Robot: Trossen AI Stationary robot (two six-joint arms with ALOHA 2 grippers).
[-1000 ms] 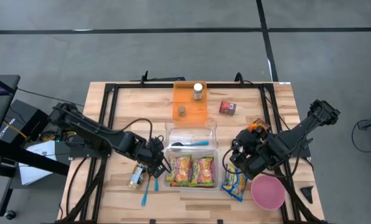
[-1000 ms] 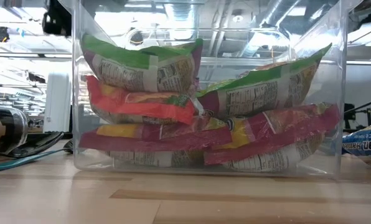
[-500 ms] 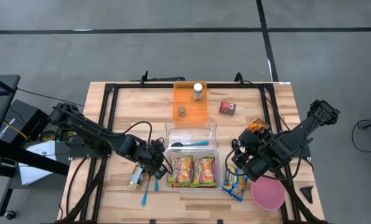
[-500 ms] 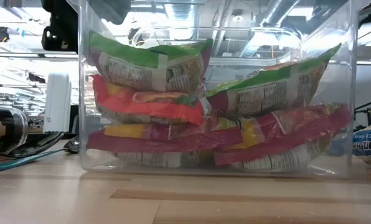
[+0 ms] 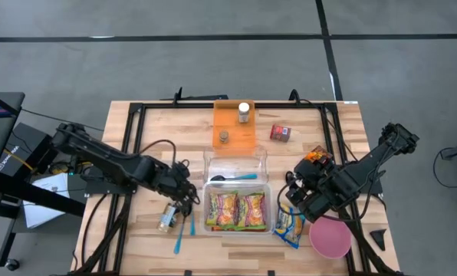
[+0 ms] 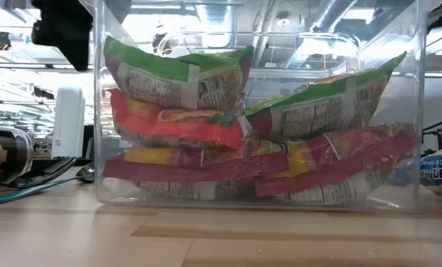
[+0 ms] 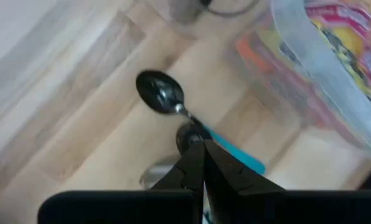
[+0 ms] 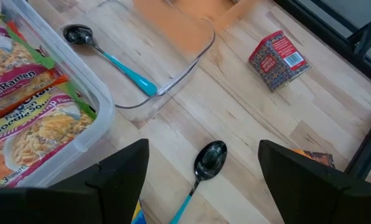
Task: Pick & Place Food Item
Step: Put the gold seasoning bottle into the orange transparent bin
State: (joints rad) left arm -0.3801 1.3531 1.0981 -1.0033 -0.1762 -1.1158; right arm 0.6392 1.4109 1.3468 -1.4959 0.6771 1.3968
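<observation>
The left claw [image 5: 184,193], pinched shut and empty, hangs just beside the clear bin [image 5: 268,208] of ramen packs [image 5: 238,210]. The right claw [image 5: 304,193], wide open, waits on the other side.

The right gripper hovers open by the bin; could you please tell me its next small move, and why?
Probably lower the right gripper onto the blue packet: it is open, empty, and close to that packet beside the noodle bin. The left gripper sits shut over a spoon.
</observation>
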